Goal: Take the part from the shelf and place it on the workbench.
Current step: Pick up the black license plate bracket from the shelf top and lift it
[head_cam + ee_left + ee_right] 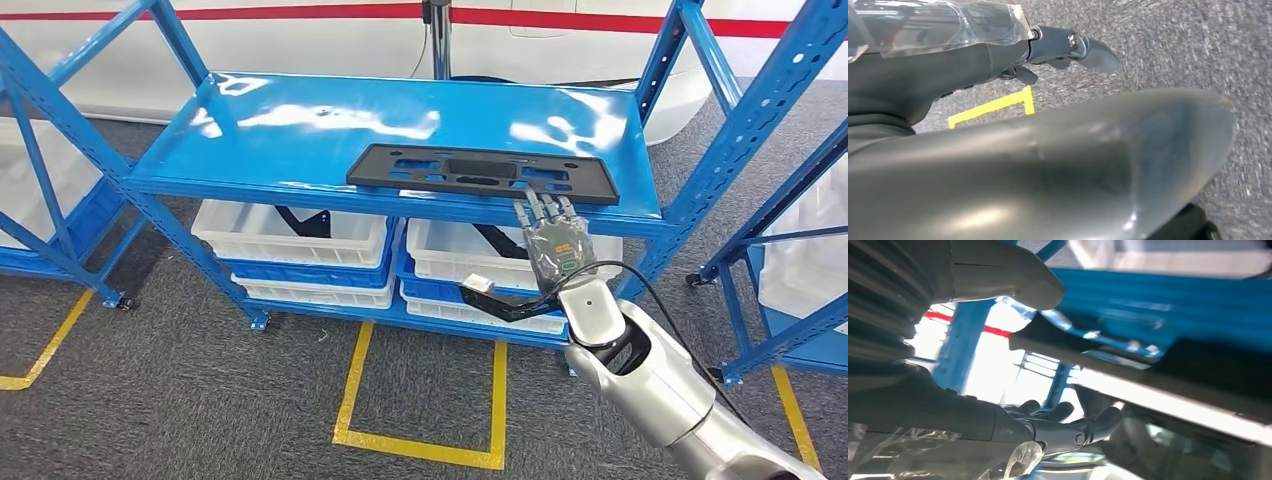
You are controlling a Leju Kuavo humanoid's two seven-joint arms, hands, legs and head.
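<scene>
Silver and jointed, the robot's right arm [650, 385] rises from the lower right of the head view, a black cable looping beside it. Its right hand [556, 240] reaches up to the front edge of the top shelf [300, 120], fingers [540, 208] stretched forward and apart, their tips at the near edge of the part [480, 172]. From the right wrist view the thumb [1013, 280] lies above the part [1108, 352] and the darker fingers [1073, 427] below it, with a gap on both sides, so the hand is open and not yet gripping. One part can be counted: a long, flat black plate with cut-out slots, lying flat along the front of the shelf, its right end just above the hand. The left hand [998, 55] hangs over the floor with nothing visible in it; whether its fingers are spread or curled cannot be told.

One blue metal rack [730, 130] carries the glossy shelf, and under it stand four white bins [290, 235] in two stacks of two, dark pieces showing in the upper ones. More blue racks stand at either side. Grey carpet [200, 390] covers the floor, marked with yellow tape lines [420, 445]. Behind the rack runs a large white vehicle-like body with a red stripe [250, 13]
</scene>
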